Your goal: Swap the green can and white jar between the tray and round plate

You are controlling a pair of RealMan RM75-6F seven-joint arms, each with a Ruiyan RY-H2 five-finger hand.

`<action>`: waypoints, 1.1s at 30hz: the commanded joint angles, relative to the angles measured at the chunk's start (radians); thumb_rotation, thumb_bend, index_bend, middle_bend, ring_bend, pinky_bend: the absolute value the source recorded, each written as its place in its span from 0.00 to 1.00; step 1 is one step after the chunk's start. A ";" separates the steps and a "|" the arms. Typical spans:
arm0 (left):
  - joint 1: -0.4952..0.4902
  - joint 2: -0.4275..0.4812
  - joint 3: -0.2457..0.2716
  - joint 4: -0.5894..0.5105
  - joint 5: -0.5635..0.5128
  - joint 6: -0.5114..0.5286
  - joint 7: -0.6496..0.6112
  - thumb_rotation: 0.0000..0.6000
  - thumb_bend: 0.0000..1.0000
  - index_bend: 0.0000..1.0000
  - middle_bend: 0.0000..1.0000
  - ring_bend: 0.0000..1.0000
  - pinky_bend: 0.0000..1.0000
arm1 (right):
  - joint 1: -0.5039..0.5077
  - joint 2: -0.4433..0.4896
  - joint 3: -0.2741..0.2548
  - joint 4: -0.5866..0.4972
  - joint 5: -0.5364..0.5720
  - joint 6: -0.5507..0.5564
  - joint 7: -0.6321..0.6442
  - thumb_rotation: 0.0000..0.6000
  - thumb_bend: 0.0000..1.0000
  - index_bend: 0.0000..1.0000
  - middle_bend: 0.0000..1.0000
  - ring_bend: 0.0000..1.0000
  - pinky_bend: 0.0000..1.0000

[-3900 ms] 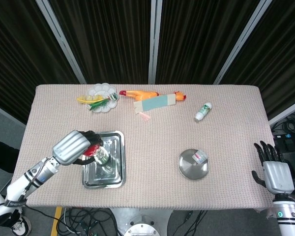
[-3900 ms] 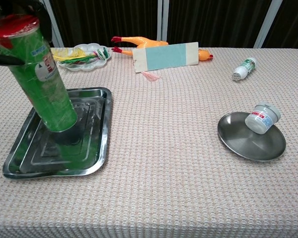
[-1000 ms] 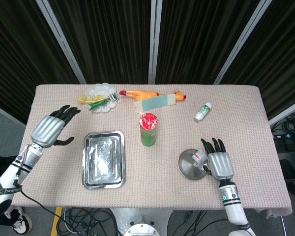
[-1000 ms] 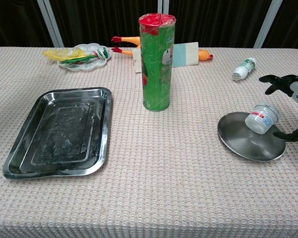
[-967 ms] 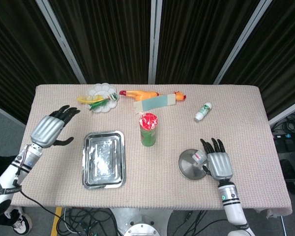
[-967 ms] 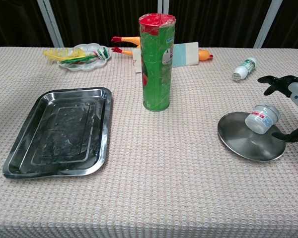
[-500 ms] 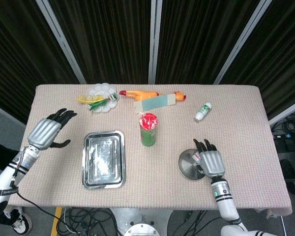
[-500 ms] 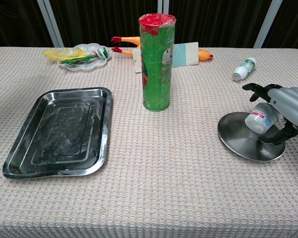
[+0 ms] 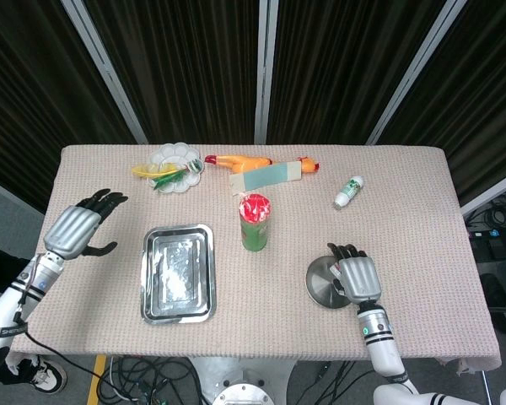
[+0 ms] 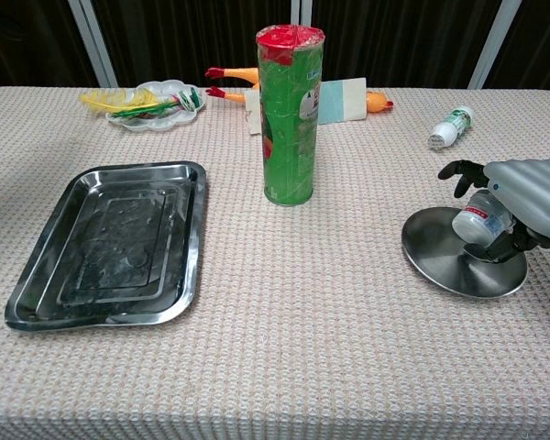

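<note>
The green can with a red lid stands upright on the cloth between the tray and the plate, and shows tall in the chest view. The steel tray holds nothing. On the round plate the white jar lies tilted. My right hand cups over the jar, with fingers arched above it and the thumb against its lower side. In the head view the hand hides the jar. My left hand hovers open, left of the tray.
At the back lie a white palette dish with coloured bits, a rubber chicken and a light-blue card. A small white bottle lies at the back right, beyond the plate.
My right hand has moved left onto the plate and curled around the white jar. My left hand has moved left, clear of the tray, and slightly down. The can has gone from my left hand over the tray to standing on the cloth.
</note>
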 commanded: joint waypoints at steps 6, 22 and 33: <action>0.002 -0.004 -0.004 0.004 0.010 0.000 -0.002 1.00 0.22 0.09 0.07 0.01 0.23 | -0.001 -0.010 -0.006 0.014 -0.023 0.027 0.014 1.00 0.28 0.31 0.30 0.28 0.46; 0.006 -0.012 -0.004 0.009 0.019 -0.013 0.000 1.00 0.21 0.09 0.07 0.01 0.23 | -0.010 -0.031 -0.015 0.052 -0.073 0.072 0.061 1.00 0.37 0.44 0.38 0.37 0.55; 0.026 0.002 -0.011 0.000 0.022 0.019 -0.011 1.00 0.22 0.09 0.07 0.01 0.23 | 0.015 0.011 -0.023 -0.075 -0.154 0.082 0.037 1.00 0.37 0.46 0.39 0.38 0.56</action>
